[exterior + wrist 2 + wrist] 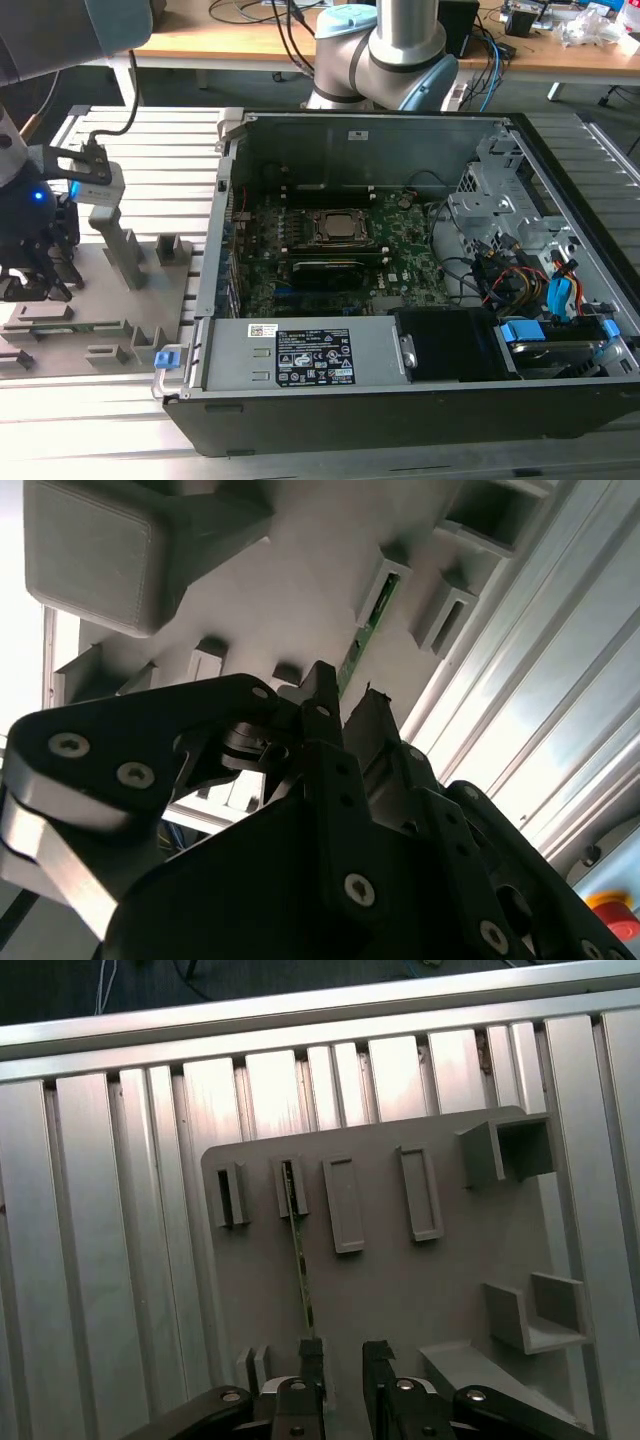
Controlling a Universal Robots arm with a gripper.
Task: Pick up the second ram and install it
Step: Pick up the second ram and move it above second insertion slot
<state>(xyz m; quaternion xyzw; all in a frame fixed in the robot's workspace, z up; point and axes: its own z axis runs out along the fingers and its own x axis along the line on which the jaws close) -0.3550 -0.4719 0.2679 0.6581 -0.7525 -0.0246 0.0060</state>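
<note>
First wrist view: ram (300,1260), a thin green stick on edge in the grey fixture (400,1290). Far end sits in a slot; long axis runs straight towards my gripper (343,1360). Near end meets one fingertip (312,1352), offset from the gap. Fingers narrowly parted, gripping nothing. Second wrist view: ram's green edge (362,630) just ahead of the fingertips. Exterior view adds layout: gripper (38,282) over fixture (140,300), case (400,400) well apart at the exterior view's right.

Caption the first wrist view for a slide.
Open gripper poised above the second ram, standing edgewise in grey holder.
</note>
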